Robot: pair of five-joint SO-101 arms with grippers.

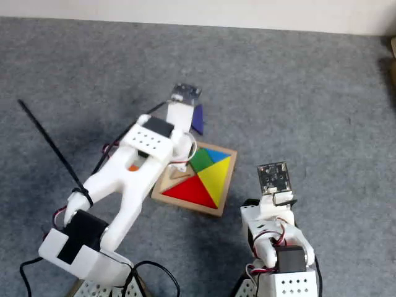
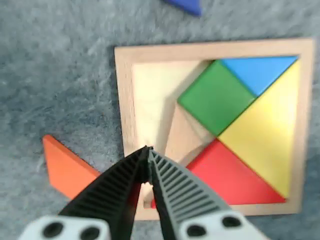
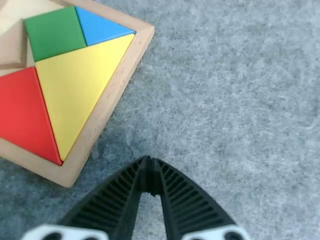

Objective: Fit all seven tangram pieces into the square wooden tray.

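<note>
A square wooden tray [image 1: 190, 205] lies near the middle of a gray, felt-like table [image 1: 309, 93], turned at a slight angle in the high view. Five pieces sit inside it. A green square [image 2: 216, 97] is close to the centre. A light blue triangle [image 2: 260, 71] fills one corner beside it. A large yellow triangle [image 2: 267, 137] runs along one side. A large red triangle [image 2: 227, 175] runs along the next side, touching the yellow one edge to edge. A plain wood piece [image 2: 181, 139] is tucked between the green square and the red triangle. The rest of the tray floor [image 2: 152, 97] is bare pale wood.

Two pieces lie outside on the table. An orange piece [image 2: 64, 167] is just beside the tray's rim, on the side with the bare floor. A dark blue piece [image 1: 197, 119] lies a little beyond the tray's far corner.

The left tool [image 2: 148, 152] has its ribbed black fingers [image 2: 117, 187] pressed together at the tips, with nothing between them. The tips hang over the tray's rim at the bare end, next to the red triangle's point. Whether they touch the wood cannot be told.

The right tool [image 3: 150, 175] is likewise closed to a point and holds nothing. It sits over bare table near the tray corner where the red and yellow triangles meet.
</note>
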